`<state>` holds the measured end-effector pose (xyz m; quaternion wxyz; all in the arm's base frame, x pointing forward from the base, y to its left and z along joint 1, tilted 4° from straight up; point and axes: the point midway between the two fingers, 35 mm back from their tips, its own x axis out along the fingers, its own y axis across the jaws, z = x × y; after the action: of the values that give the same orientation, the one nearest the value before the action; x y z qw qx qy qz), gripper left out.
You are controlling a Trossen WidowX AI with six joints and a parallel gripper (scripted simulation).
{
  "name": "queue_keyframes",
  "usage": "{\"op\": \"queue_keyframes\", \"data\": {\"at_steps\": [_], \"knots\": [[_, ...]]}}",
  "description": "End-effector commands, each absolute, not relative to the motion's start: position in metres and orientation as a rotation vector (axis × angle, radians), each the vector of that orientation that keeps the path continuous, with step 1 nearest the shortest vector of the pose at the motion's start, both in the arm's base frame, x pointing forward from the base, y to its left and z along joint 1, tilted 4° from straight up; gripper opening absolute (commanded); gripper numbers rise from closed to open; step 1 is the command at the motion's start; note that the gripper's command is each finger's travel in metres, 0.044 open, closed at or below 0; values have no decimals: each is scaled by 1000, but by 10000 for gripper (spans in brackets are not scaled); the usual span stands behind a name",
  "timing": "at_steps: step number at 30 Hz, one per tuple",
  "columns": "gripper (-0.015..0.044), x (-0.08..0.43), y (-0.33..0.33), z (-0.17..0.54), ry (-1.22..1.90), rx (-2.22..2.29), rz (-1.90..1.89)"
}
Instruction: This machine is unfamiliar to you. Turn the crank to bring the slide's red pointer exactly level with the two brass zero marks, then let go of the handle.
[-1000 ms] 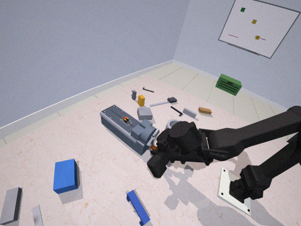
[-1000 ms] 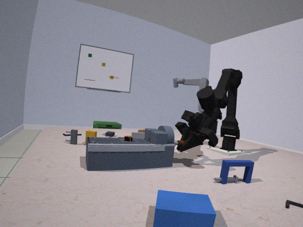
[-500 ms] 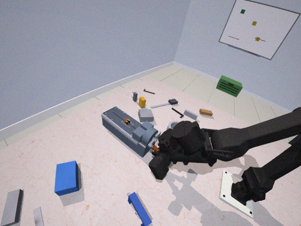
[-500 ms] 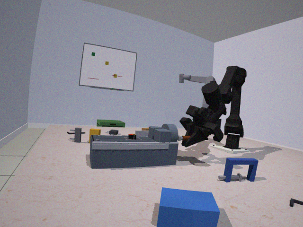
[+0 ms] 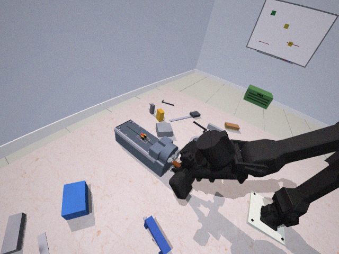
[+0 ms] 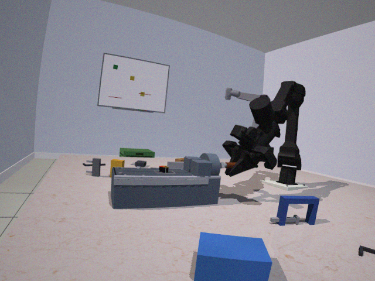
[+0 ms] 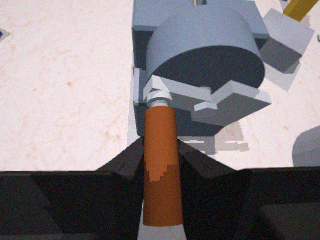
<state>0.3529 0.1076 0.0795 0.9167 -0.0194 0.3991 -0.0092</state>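
Observation:
The blue-grey machine (image 5: pixel 142 157) (image 6: pixel 163 193) (image 7: pixel 205 45) stands on the floor, its round housing (image 5: pixel 169 151) (image 6: pixel 211 161) at the end facing the arm. The orange-brown crank handle (image 5: pixel 176 163) (image 6: pixel 230 165) (image 7: pixel 161 150) sticks out from the light grey crank arm (image 7: pixel 185 95). My gripper (image 7: pixel 156 142) is shut on the handle, one finger on each side of it. The red pointer (image 5: pixel 142 135) sits on the machine's top between small yellow and black marks; in the exterior view it shows as a small red-orange spot (image 6: pixel 163 166). The views are too coarse to tell whether it is exactly level with the marks.
A grey block (image 5: pixel 164 129) (image 7: pixel 287 37) and a yellow block (image 5: pixel 160 115) (image 6: pixel 117 166) stand beside and behind the machine. A blue box (image 5: pixel 74 200) (image 6: pixel 231 247) and a blue bracket (image 5: pixel 158 235) (image 6: pixel 299 199) are on the near side. A black hex key (image 5: pixel 199 126) lies behind the gripper.

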Motion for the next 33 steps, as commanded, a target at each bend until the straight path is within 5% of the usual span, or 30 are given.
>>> {"op": "queue_keyframes", "data": {"at_steps": [1, 33], "knots": [[0, 353, 105, 89, 809, -40, -20], [0, 353, 76, 101, 809, -43, -21]]}}
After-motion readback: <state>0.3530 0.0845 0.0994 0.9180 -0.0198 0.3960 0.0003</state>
